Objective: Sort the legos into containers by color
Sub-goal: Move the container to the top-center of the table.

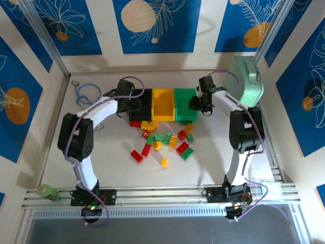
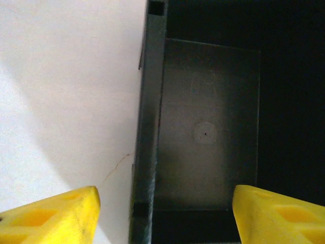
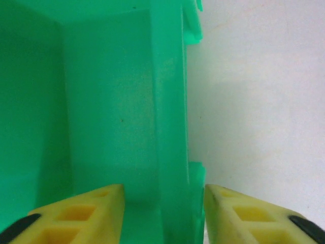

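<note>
Yellow-fingered and empty, the left gripper (image 2: 165,216) is spread wide astride the left wall of the black bin (image 2: 208,132). The right gripper (image 3: 162,216), also spread, straddles the right wall of the green bin (image 3: 101,101). The yellow bin (image 1: 163,104) sits between; the legos (image 1: 165,140) lie loose on the table (image 1: 111,152) just in front. We judge both should close squarely on the walls, steadying the row without tipping it.

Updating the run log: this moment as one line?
left pincer: open, astride black bin wall | right pincer: open, astride green bin wall | legos: loose on table
</note>
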Tool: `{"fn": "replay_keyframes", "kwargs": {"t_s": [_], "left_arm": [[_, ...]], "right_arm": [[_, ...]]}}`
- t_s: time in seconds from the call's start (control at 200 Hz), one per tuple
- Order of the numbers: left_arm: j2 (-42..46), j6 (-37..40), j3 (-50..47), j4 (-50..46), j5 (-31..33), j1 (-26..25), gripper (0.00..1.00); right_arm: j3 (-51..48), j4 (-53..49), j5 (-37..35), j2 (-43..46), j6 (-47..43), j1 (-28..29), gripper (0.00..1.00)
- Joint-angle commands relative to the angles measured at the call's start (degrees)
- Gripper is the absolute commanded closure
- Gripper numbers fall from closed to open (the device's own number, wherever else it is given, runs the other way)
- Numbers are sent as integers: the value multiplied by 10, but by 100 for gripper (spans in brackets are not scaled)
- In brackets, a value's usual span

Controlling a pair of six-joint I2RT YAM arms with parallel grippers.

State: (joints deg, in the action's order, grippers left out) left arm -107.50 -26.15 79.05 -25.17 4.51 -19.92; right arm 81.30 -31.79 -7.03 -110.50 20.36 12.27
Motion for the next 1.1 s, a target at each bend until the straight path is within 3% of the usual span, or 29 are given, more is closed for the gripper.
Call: {"fn": "replay_keyframes", "kwargs": {"t_s": [0.0, 0.245, 0.37, 0.8, 1.096], "left_arm": [[-24, 21, 30, -40, 4, 3, 43], [-30, 27, 23, -45, 3, 2, 76], [-6, 20, -12, -38, 14, -2, 85], [146, -13, -197, 18, 20, -19, 87], [54, 15, -86, -13, 5, -13, 87]], "right_arm": [[28, -30, -17, -21, -22, 15, 63], [8, -22, -54, -21, -29, 35, 85], [-17, -18, -65, -7, -25, 49, 92], [-190, 28, -99, 127, 30, 94, 93], [-81, -11, -75, 51, 7, 66, 93]]}}
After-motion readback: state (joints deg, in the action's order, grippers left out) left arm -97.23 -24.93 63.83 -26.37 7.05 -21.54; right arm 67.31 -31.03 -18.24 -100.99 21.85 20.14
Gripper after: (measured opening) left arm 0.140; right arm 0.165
